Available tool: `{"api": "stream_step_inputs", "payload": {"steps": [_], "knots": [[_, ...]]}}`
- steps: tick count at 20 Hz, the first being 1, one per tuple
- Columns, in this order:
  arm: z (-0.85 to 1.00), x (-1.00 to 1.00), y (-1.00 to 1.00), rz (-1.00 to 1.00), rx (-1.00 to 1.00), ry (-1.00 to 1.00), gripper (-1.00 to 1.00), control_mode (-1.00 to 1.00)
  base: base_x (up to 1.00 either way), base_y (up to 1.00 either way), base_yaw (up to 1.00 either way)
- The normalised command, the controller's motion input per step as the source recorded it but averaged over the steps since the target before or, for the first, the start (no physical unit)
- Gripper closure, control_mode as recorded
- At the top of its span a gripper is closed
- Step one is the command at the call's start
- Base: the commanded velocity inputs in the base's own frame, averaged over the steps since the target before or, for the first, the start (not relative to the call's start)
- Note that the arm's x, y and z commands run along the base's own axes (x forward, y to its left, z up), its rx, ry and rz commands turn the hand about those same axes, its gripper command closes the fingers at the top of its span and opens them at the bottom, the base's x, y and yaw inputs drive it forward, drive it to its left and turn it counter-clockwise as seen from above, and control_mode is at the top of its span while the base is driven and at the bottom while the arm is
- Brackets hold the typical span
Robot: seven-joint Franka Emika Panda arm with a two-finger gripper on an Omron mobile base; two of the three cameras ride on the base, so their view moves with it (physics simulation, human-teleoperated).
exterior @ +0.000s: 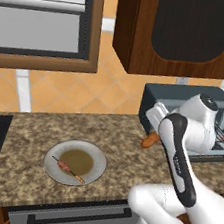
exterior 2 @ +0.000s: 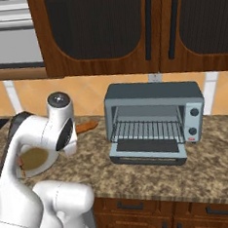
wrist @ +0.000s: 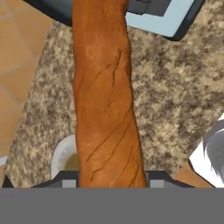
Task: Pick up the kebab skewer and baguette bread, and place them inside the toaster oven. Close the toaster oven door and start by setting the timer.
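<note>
Granite tabletop (exterior: 29,138) below, jaws pinching baguette bread (wrist: 105,96) lengthwise toward open toaster oven (exterior 2: 155,119) for loading, kebab skewer (exterior: 68,168) waiting on plate (exterior: 50,168).

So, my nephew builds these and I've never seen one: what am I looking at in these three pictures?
A white robot arm in a computer-drawn kitchen. Two pictures come from cameras behind it, left and right; the third from its hand. Its gripper is shut on the baguette bread, the big orange-brown shape in the hand view. On the counter a plate holds the kebab skewer. The toaster oven stands with its toaster oven door dropped open, wire rack bare.
</note>
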Motion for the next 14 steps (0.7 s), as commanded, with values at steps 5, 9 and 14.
{"api": "stream_step_inputs", "payload": {"steps": [5,9,14], "knots": [[0.17,0.0,-0.9,-0.15,0.14,0.0,1.0,-1.0,0.0,0.0,0.0],[0.07,0.0,-0.88,-0.09,0.08,-0.01,1.0,-1.0,0.0,0.0,0.0],[0.0,0.06,-0.78,-0.11,0.0,0.0,1.0,-1.0,0.0,0.0,0.0]]}}
